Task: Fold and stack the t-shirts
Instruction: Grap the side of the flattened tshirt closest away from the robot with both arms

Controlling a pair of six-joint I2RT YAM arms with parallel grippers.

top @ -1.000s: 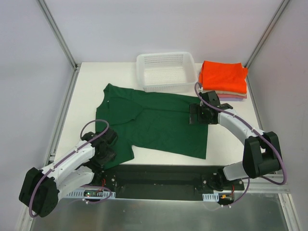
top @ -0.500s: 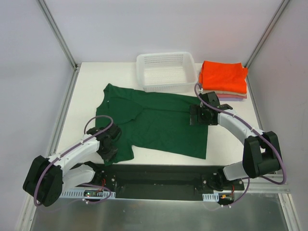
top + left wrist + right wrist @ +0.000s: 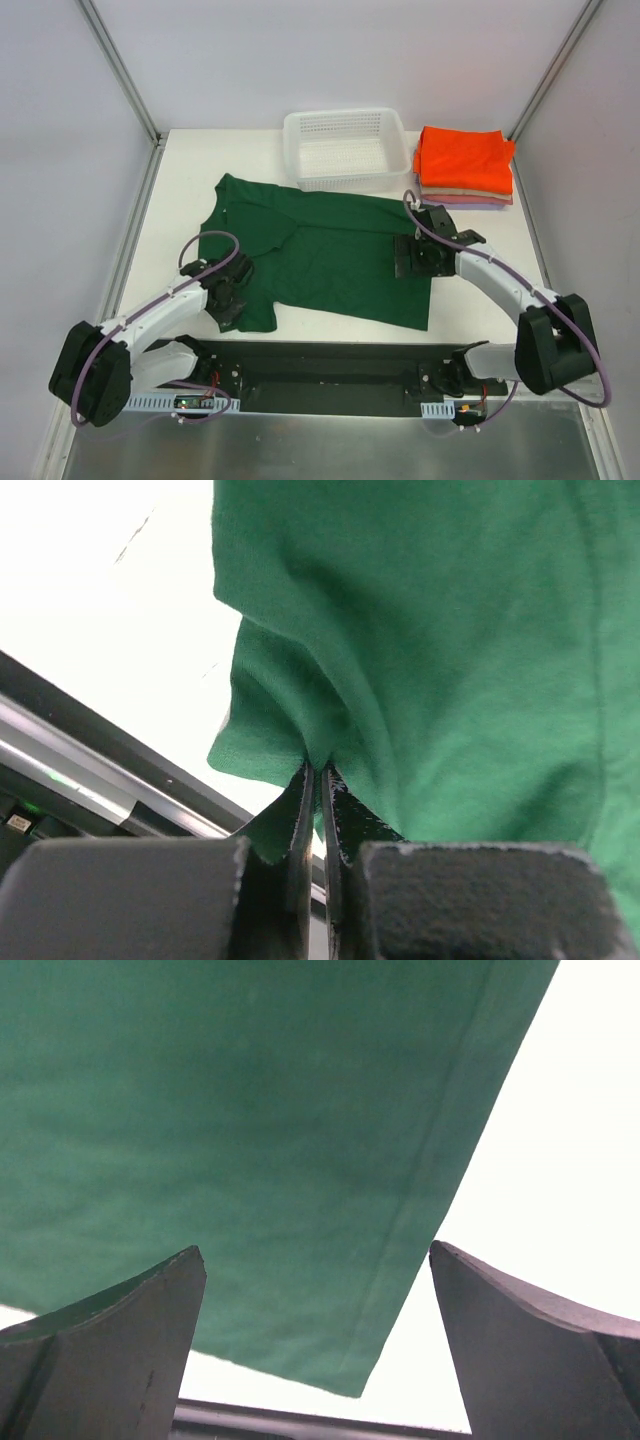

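Note:
The dark green t-shirt (image 3: 320, 250) lies spread flat in the middle of the white table. My left gripper (image 3: 228, 298) is at its near left corner. In the left wrist view that gripper (image 3: 320, 780) is shut on a pinched fold of the green t-shirt (image 3: 450, 630). My right gripper (image 3: 418, 256) hovers over the shirt's right edge. It stands open (image 3: 315, 1252), with the green cloth's hem corner (image 3: 250, 1110) below and between its fingers. Folded t-shirts are stacked at the back right, orange (image 3: 463, 160) on top of tan and lilac layers (image 3: 470, 196).
A white mesh basket (image 3: 292, 150) stands at the back centre, just behind the green shirt and left of the folded stack. A black base rail (image 3: 330, 365) runs along the table's near edge. Metal frame posts (image 3: 120, 70) rise at the back corners.
My left gripper slid forward onto the shirt's near left corner and closed on the cloth. My right gripper shifted slightly nearer along the right edge and stayed open.

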